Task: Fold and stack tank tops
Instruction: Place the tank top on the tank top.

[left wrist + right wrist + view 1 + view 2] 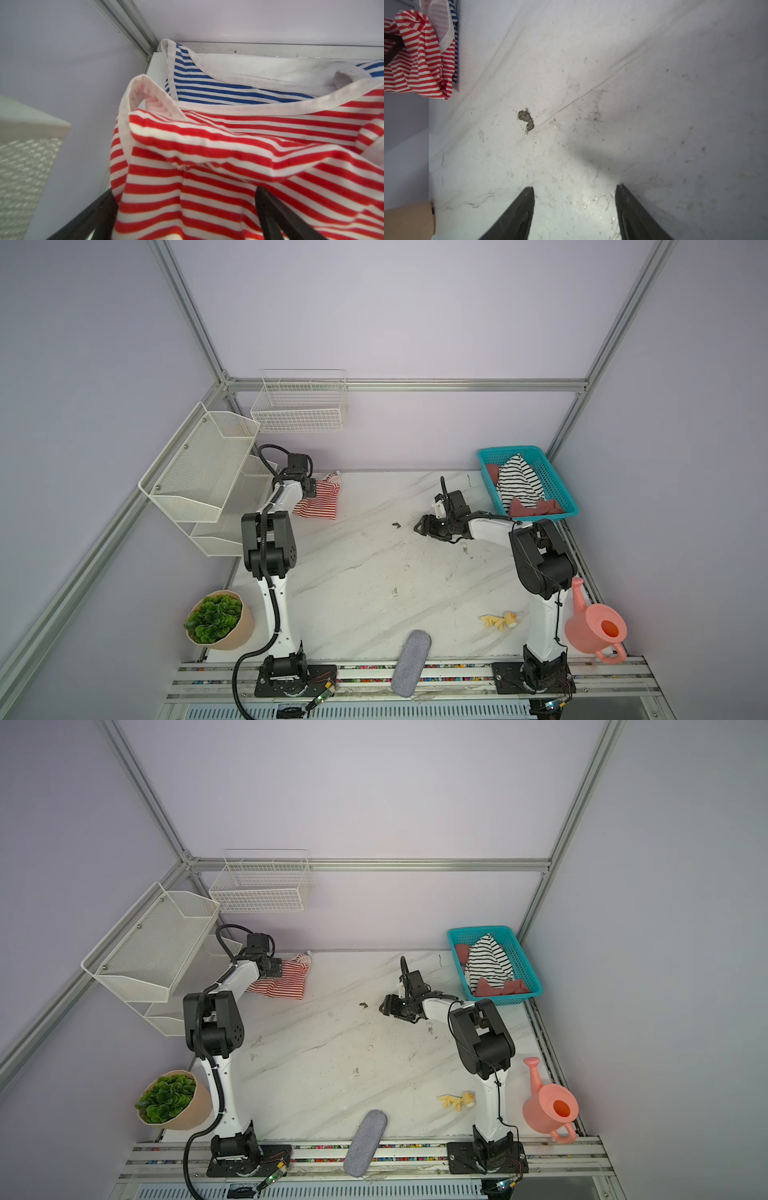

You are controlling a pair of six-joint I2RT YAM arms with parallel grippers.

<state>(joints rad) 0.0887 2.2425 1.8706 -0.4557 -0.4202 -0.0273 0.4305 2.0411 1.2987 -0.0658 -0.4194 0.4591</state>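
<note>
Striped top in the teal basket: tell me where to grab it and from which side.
Pinch the bunched peak of the black-and-white striped top, coming straight down with the right end effector, the nearer one. The walls of the teal basket likely block a sideways approach, and the cloth heaps highest there.

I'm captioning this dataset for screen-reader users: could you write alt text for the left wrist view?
A crumpled red-and-white striped tank top with pale trim fills the view, lying over a blue-and-white striped tank top beside a lilac wall. The left pincer has its dark fingers apart, red cloth between them.
</note>
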